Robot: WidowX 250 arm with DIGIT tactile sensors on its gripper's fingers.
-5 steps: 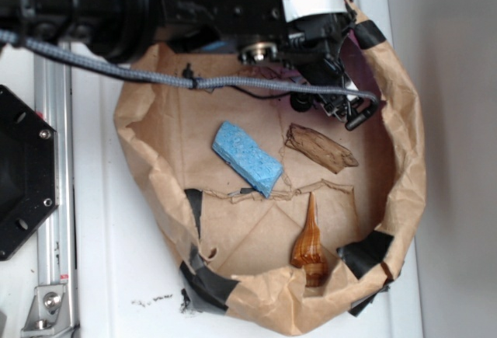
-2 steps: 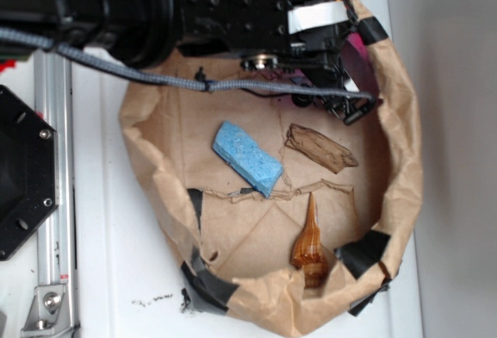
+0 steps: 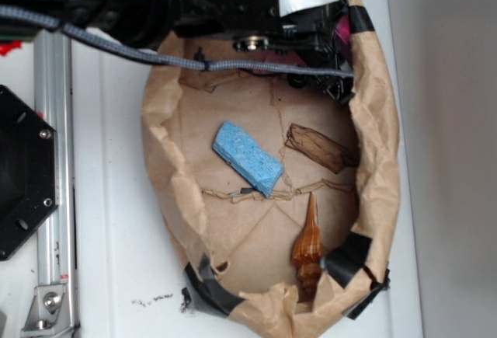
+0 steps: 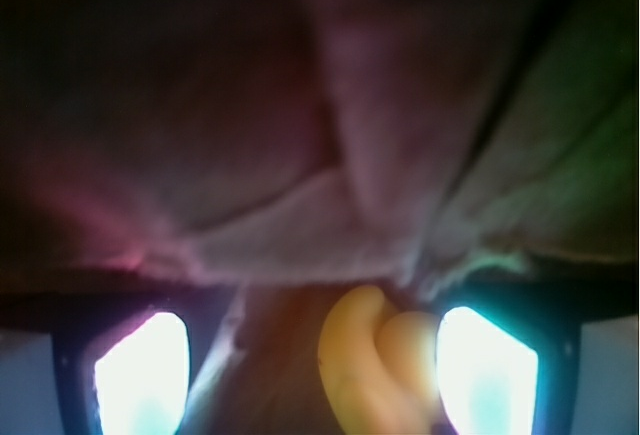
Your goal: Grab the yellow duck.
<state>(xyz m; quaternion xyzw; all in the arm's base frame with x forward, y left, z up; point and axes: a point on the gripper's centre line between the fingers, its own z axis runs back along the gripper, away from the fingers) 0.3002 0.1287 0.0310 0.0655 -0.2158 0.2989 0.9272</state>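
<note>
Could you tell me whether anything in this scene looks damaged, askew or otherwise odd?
The brown paper bowl is crumpled and lopsided, its torn rim patched with black tape, and a seam is splitting across its floor. The gripper presses against the far rim, where the yellow duck sits.

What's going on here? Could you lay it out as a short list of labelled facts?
Container: crumpled brown paper bowl patched with black tape
Inside: blue sponge, brown shell, bark-like brown piece
Robot arm: black, over the bowl's top rim
Gripper: at the bowl's upper right; open or shut unclear
Yellow duck: hidden in exterior view; wrist view shows it between the fingers
</note>
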